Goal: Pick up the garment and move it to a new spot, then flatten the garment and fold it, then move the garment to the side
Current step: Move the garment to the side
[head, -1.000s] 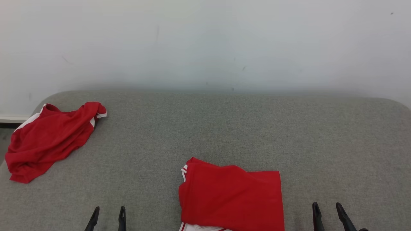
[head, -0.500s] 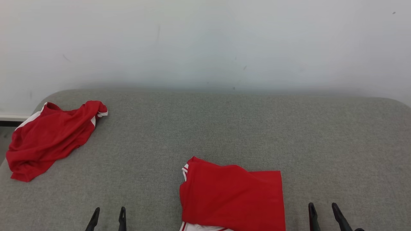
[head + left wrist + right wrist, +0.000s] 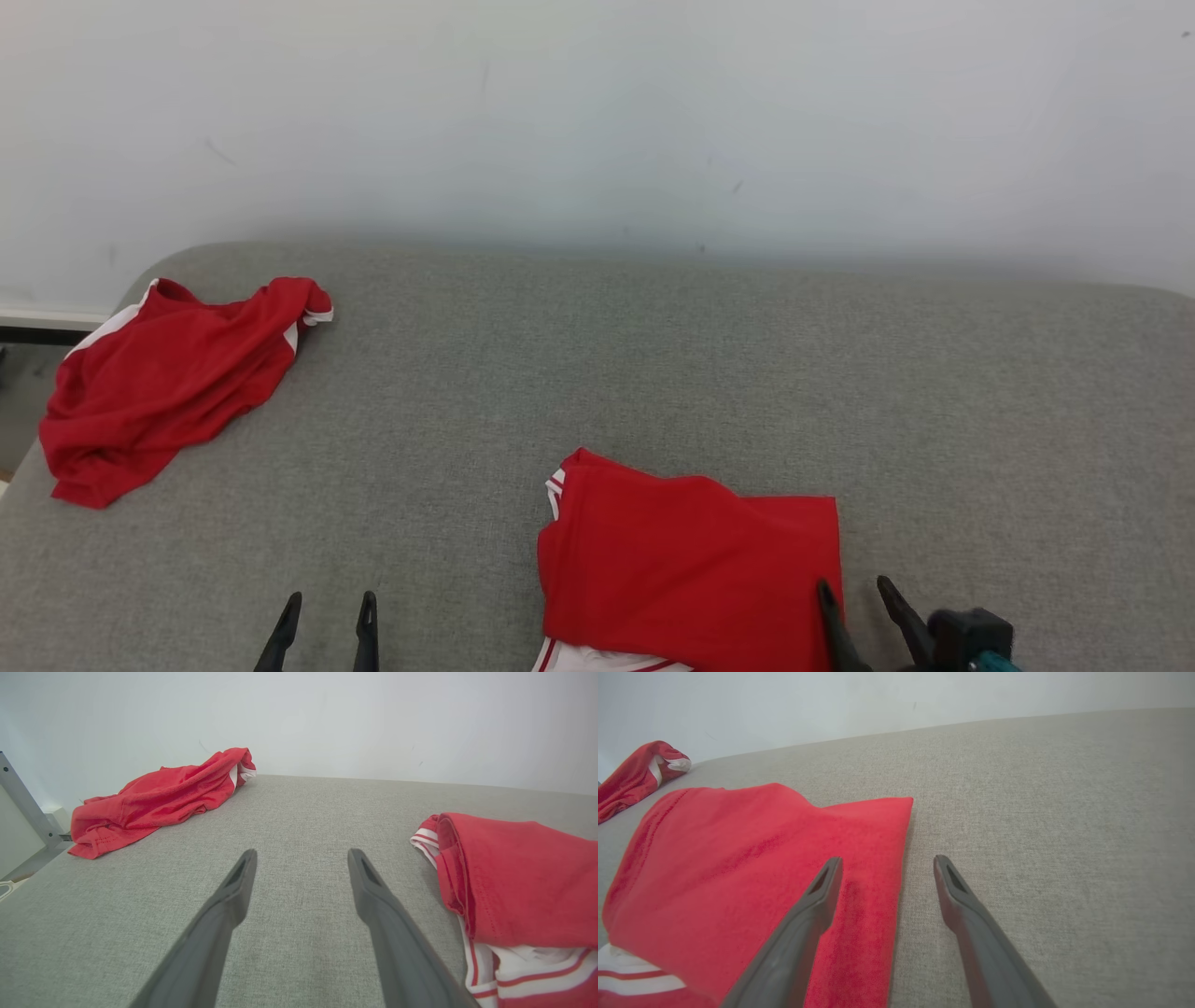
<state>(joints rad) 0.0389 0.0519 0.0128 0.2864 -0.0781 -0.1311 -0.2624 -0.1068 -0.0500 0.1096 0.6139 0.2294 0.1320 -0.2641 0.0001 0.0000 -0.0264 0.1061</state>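
Hovering the right pincer (image 3: 852,588) low at the near edge, fingers spread wide and gripping nothing. Straddling the right hem of the folded garment (image 3: 691,560): one finger over red cloth, the other over bare grey table (image 3: 653,355) just beside it.

Resting the left pincer (image 3: 332,597) equally wide open and empty, near the garment's left side but apart from it.

Judging the fold as done, with white striped trim peeking from beneath the red top layer at the near side, and the shift to the side as the step in hand. For doing that well:
- Sinking the lower finger under every layer at the hem, not just the top one.
- Closing firmly before pulling.
- Bringing the left pincer in on the collar side, so both ends are travelling together.
- Lifting only slightly or sliding flat, so the stack is not falling open.
- Going slowly, the cloth looking thin and slippery.

Leaving alone, further off at the table's far left corner, a crumpled red garment (image 3: 168,383) with white trim, well apart. Steering clear of it when choosing the drop spot.
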